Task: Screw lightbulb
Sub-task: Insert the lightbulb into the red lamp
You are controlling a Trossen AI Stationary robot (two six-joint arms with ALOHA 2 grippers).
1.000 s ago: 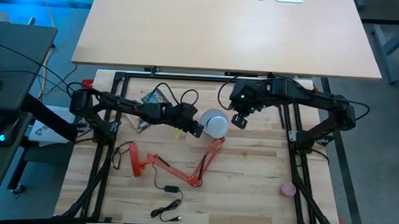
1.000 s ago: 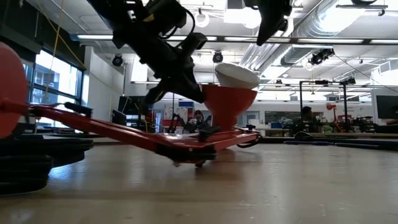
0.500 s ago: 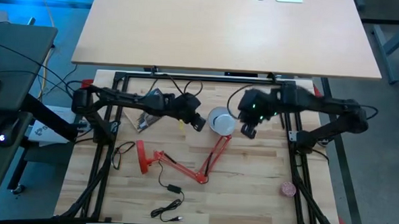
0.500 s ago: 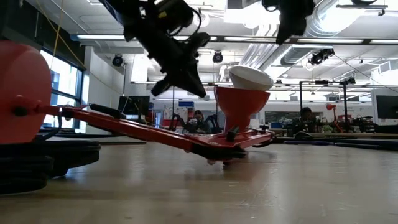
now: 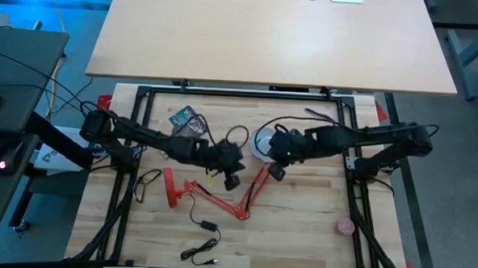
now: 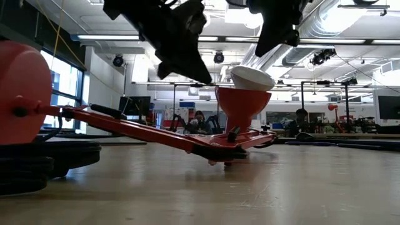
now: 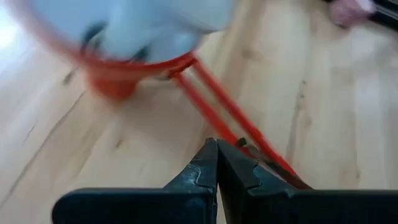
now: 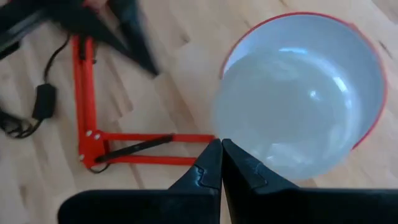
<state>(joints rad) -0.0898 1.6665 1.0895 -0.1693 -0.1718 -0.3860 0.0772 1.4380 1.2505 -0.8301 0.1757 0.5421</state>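
A red desk lamp lies on the wooden table, with its base (image 5: pixel 169 191) toward the left and its jointed arm (image 5: pixel 253 191) flat on the table. Its red shade (image 6: pixel 242 103) opens upward. The white lightbulb (image 6: pixel 251 77) sits in the shade with its dome up, and it fills the shade in the right wrist view (image 8: pixel 292 118). My left gripper (image 5: pixel 230 180) is shut and hangs above the lamp arm (image 7: pixel 217 106), left of the shade. My right gripper (image 5: pixel 276 169) is shut and hangs just near of the shade, beside the bulb's edge (image 8: pixel 221 155).
A black cord with an inline switch (image 5: pixel 205 226) trails from the lamp toward the near edge. A printed packet (image 5: pixel 187 120) lies at the far left, and a pink round object (image 5: pixel 346 227) at the near right. Black frame rails (image 5: pixel 355 163) border the table.
Both grippers have moved toward the near edge. The left one went from beside the shade to over the lamp arm. The right one went to just near of the shade. The lamp first slid a little toward the right and has since lain still.
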